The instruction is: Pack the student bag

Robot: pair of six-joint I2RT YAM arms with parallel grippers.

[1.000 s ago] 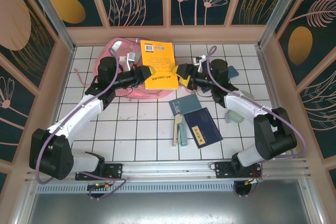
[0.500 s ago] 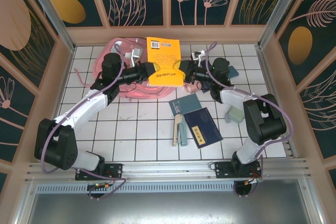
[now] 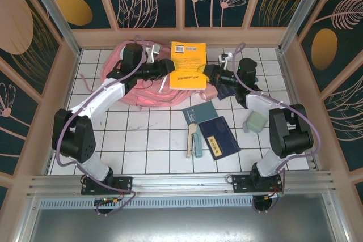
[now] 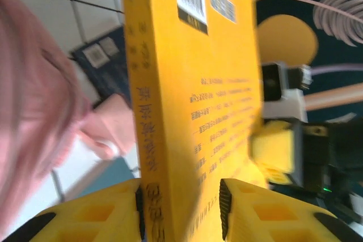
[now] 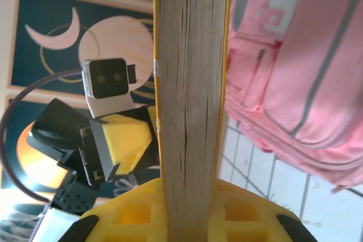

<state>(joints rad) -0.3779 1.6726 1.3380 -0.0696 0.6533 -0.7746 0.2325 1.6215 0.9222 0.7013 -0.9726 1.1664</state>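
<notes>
Pink first: found the bag point(image 3: 144, 94) slumped on the far-left tiles, front pockets facing the right wrist camera. Could not make out an open mouth from any angle. Saw nothing visibly packed, so judged the task early.

Spotted the yellow book point(image 3: 189, 66) held off the tiles just right of the bag, back cover and barcode up toward the top camera, pinched from opposite edges. Read the right gripper point(image 3: 208, 72) as clamped on the page edge, pads tight against both covers. Saw the left gripper point(image 3: 169, 68) straddling the spine end, pads close to both covers. Could not tell whether gripping or merely resting loose. Judged it a handover or two-arm reorient in mid-air, and counted the yellow book as not yet in.

Counted the leftovers on the nearer tiles:
- teal book point(image 3: 199, 113)
- blue notebook point(image 3: 220, 138) just in front of it
- beige-and-teal stapler-like piece point(image 3: 194, 140) just beside the blue notebook
- pale green block point(image 3: 255, 121) by the right arm

Reckoned the remaining work as: get the bag open if not already, slot the yellow book in, then fetch the rest one by one. Flagged the soft bag as likely to sag and shut its mouth during insertion.
</notes>
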